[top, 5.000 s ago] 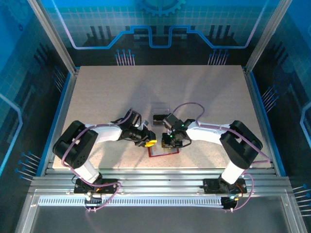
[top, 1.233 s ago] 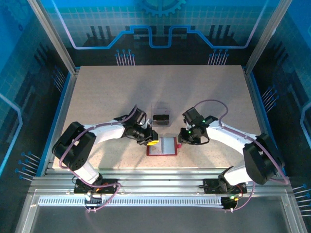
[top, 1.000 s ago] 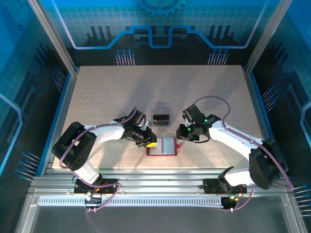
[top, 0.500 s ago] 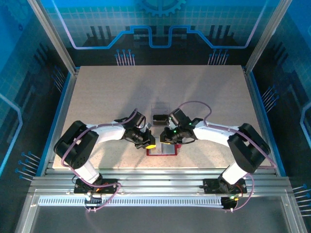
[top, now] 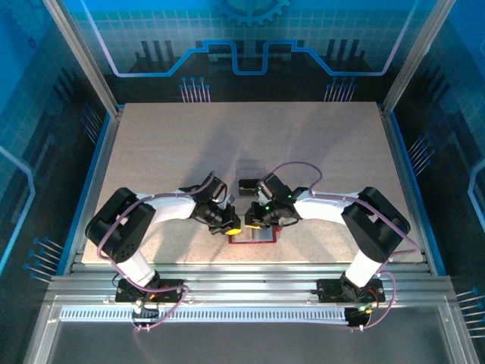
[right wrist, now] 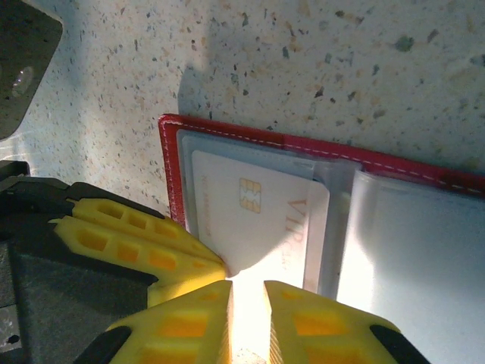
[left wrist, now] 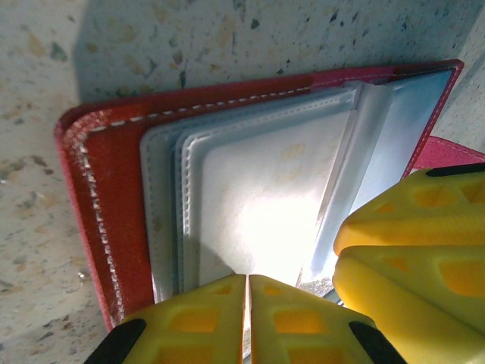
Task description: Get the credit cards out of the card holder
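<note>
**Two pincers crowding over the open card holder**

A speckled beige table [top: 151,152] is lying inside blue-lit walls [top: 45,114]. In the top view the left arm [top: 163,208] and right arm [top: 333,205] are bending inward and meeting low in the centre of the frame.

Just above that meeting point a clear plastic box [top: 250,173] is standing, with a dark item [top: 250,185] sitting inside it. Just below the box the red card holder [top: 258,236] is lying open and flat on the table, its upper part covered by the two wrists.

The right wrist view is showing what the holder is carrying. A pale credit card [right wrist: 250,205] is sitting in the left-hand pocket, with a gold chip [right wrist: 247,195] and faint lettering on its face. The pocket at the right of the frame is washing out in glare.

The left wrist view is giving the layered pale grey pockets [left wrist: 258,197] and the white stitching [left wrist: 95,212] along the red border.

The left gripper [left wrist: 247,284] is pressing its yellow fingers together at the holder's edge, in the bottom centre of the frame. The right gripper [right wrist: 248,287] is keeping a narrow slit at the card's lower edge. Glare is making it impossible to tell whether the card is pinched.
</note>
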Robot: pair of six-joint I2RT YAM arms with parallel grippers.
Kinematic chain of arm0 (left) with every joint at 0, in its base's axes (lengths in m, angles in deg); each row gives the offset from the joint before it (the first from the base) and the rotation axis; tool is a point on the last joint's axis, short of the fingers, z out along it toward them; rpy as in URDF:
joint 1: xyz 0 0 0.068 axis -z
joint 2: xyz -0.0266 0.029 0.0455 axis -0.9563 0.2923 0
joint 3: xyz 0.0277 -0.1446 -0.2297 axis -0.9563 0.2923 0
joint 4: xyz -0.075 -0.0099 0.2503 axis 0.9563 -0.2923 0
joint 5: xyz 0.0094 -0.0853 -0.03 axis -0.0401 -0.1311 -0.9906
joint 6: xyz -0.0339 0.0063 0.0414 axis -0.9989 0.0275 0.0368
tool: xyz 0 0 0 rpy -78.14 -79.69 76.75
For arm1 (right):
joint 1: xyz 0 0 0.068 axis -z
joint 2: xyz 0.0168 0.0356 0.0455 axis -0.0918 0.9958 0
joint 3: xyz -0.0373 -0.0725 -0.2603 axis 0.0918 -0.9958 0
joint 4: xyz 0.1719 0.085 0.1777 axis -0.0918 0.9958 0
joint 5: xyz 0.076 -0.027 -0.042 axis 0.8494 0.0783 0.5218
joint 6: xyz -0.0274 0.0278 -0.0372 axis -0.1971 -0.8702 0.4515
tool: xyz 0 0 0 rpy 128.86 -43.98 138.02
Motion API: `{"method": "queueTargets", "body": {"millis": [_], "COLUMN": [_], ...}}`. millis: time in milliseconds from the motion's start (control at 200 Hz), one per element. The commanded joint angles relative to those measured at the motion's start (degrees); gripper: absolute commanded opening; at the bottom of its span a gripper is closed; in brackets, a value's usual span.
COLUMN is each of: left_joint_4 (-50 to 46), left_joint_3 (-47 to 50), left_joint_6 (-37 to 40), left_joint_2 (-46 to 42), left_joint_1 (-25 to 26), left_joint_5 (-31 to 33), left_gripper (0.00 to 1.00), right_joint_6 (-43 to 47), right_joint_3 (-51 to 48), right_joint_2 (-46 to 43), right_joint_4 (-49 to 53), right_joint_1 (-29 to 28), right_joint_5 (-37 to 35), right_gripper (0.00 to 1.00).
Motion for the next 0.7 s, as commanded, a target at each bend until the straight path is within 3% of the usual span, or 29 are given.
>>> {"method": "queueTargets", "body": {"millis": [0, 695], "left_joint_4": [-2.0, -2.5], "left_joint_3": [1.0, 0.0], "left_joint_6": [1.5, 1.2], "left_joint_2": [0.7, 0.2], "left_joint_1": [-0.3, -0.3], "left_joint_5": [1.2, 1.3], "left_gripper": [0.1, 0.1], "right_joint_6": [0.2, 1.9], "right_joint_3": [0.0, 1.0], "right_joint_2": [0.8, 2.5], "right_joint_4": [0.8, 3.9], "right_joint_1": [-0.6, -0.7], "right_joint_5": [-0.6, -1.7], "right_gripper": [0.18, 0.22]}}
